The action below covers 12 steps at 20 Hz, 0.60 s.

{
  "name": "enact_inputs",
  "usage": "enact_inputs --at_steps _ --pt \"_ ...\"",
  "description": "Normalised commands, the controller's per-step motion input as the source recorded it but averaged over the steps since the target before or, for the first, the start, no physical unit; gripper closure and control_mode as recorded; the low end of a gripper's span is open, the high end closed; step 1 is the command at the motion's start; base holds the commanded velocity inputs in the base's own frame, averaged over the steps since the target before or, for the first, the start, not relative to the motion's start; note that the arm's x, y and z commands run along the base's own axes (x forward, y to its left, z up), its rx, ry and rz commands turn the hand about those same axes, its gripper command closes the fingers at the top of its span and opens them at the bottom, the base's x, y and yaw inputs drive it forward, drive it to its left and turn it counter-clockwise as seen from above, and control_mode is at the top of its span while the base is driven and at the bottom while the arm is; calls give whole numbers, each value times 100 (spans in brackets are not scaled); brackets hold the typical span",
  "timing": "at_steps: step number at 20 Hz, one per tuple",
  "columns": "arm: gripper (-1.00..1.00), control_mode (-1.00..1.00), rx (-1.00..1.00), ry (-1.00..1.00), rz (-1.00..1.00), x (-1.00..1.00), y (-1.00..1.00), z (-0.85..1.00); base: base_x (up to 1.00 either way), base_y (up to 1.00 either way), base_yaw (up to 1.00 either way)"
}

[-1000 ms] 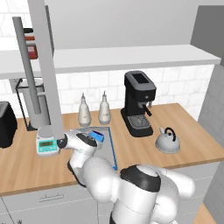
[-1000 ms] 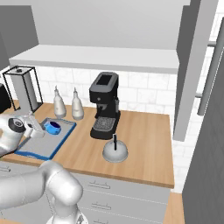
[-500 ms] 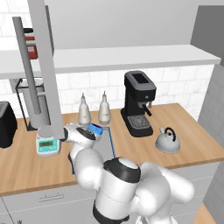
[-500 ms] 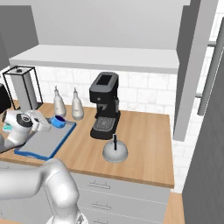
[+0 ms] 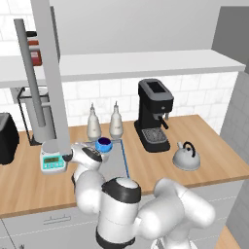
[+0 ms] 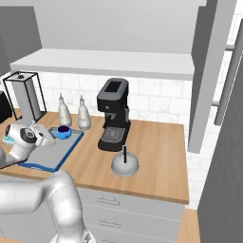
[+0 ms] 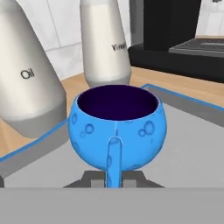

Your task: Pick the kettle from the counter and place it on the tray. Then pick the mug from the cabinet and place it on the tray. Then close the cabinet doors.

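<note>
The blue mug (image 5: pixel 103 144) (image 6: pixel 63 131) (image 7: pixel 117 131) is upright at the far corner of the blue-rimmed tray (image 5: pixel 116 164) (image 6: pixel 51 153) (image 7: pixel 192 140), close to the two bottles. My gripper (image 5: pixel 99 150) (image 6: pixel 52 135) (image 7: pixel 114 177) is shut on its handle, one fingertip on each side. I cannot tell whether the mug's base touches the tray. The silver kettle (image 5: pixel 186 156) (image 6: pixel 125 163) stands on the wooden counter (image 5: pixel 219 160) (image 6: pixel 161 166), right of the coffee machine. A cabinet door (image 5: pixel 48 73) (image 6: pixel 209 71) hangs open on each side.
The oil bottle (image 5: pixel 93 124) (image 7: pixel 26 74) and vinegar bottle (image 5: pixel 115 121) (image 7: pixel 105 43) stand just behind the tray. A black coffee machine (image 5: pixel 153 114) (image 6: pixel 114 114) sits to the right of it. A small white-and-teal scale (image 5: pixel 51 162) lies left of the tray.
My gripper has carried the mug a short way further toward the tray's far corner by the bottles. The kettle has not moved.
</note>
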Motion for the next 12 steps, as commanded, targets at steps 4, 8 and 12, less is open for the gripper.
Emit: enact_inputs --at_steps 4,8,12 --pt "100 -100 0 0 3 -15 19 -38 0 0 0" --pt "-100 -100 0 0 0 -34 9 -2 0 0 0" --pt "-100 -100 0 0 0 -48 6 2 0 0 0"
